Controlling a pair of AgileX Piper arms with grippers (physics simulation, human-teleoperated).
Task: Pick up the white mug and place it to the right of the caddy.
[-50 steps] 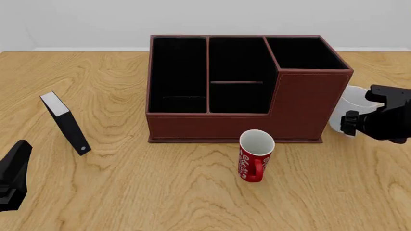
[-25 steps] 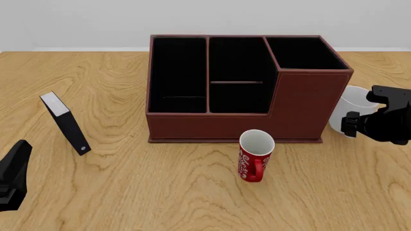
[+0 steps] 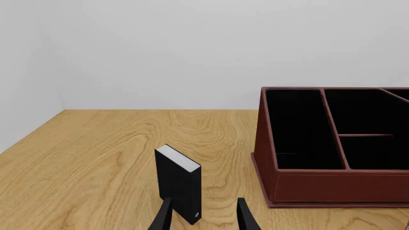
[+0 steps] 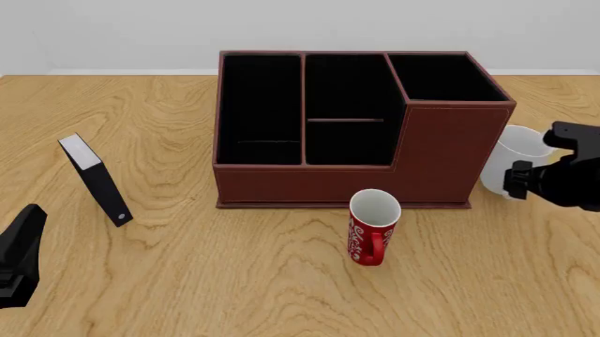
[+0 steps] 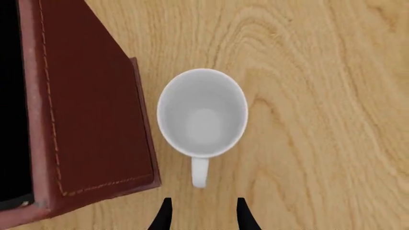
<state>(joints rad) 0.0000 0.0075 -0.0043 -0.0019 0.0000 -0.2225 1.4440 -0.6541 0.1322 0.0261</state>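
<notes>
On the wooden table [image 4: 281,281], the white mug [image 5: 202,118] stands upright at the right of the frame, just beside the caddy [image 4: 450,154], so your right tool [image 5: 200,213] hangs above its handle with fingers apart, gripping nothing

Simulated tabletop test scene, flat rendered wood-grain table [image 4: 187,281], blank pale wall [image 3: 191,48], leather-look caddy [image 4: 450,154], two mugs, no room furnishings
</notes>
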